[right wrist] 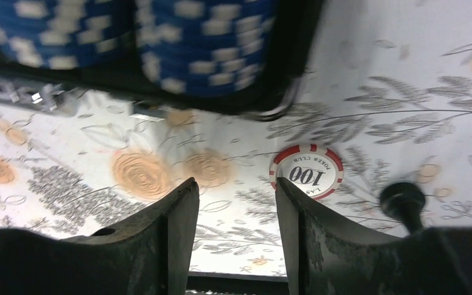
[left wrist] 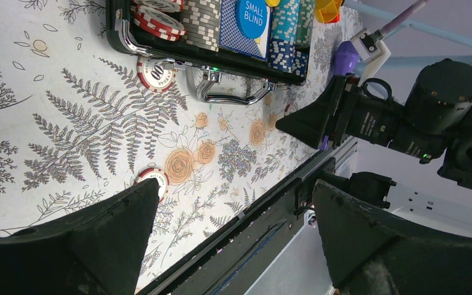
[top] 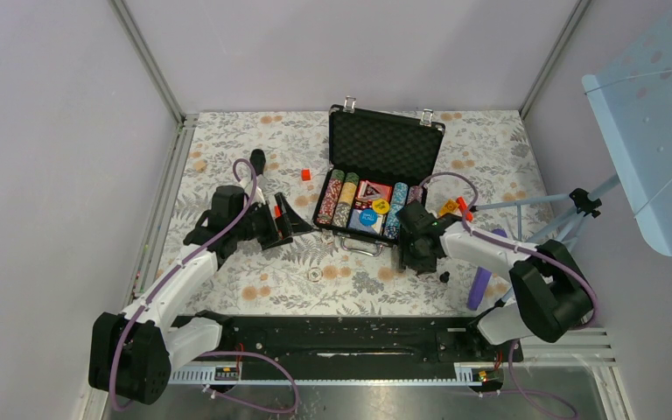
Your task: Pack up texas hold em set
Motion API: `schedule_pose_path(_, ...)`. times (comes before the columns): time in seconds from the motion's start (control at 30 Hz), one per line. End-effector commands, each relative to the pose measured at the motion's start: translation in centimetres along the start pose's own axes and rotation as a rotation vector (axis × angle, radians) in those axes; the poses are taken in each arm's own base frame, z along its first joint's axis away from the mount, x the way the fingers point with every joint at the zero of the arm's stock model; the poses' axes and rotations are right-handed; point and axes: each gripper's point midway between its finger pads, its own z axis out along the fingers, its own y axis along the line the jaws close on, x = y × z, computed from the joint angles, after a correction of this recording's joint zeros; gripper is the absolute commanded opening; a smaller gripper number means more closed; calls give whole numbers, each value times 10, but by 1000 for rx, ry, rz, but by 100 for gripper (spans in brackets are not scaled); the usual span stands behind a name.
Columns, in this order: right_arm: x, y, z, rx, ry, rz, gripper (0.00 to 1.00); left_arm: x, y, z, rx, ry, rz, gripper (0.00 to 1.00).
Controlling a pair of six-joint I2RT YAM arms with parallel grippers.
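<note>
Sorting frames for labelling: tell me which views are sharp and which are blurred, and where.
Top external: even light, soft shadows, the briefcase sharp but its chips too small to read. Left wrist: crisp, the small blind button legible. Right wrist: the blue chips at the top are blurred, while the red 100 chip reads clearly.

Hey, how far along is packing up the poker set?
Done: most chips, cards and buttons sit in the open case. In hand: nothing; left gripper and right gripper are open, the right beside a loose red chip. Left: that chip, two more red chips, then closing the lid.
</note>
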Motion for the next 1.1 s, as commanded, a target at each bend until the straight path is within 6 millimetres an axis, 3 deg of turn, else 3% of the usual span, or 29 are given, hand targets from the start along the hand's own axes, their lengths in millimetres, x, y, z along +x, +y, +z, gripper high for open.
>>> schedule_pose_path(0.0, 15, 25, 9, -7, 21, -13, 56, -12, -15, -6, 38, -31, 44, 95)
schedule_pose_path(0.2, 35, 69, 12, -23, 26, -106, 56, -12, -16, -11, 23, -37, 61, 94)
schedule_pose_path(0.5, 58, 152, 13, -81, 34, -256, 56, -19, -21, -31, -31, -92, 110, 95)
schedule_pose_path(0.63, 58, 173, 11, -99, 21, -299, 56, -23, -20, -37, -45, -122, 107, 95)
schedule_pose_path(0.87, 25, 188, -30, -176, -139, -363, 58, -25, -3, -42, -140, -158, 72, 94)
schedule_pose_path(1.07, -3, 191, -85, -295, -322, -364, 62, -17, 12, -38, -258, -171, 57, 92)
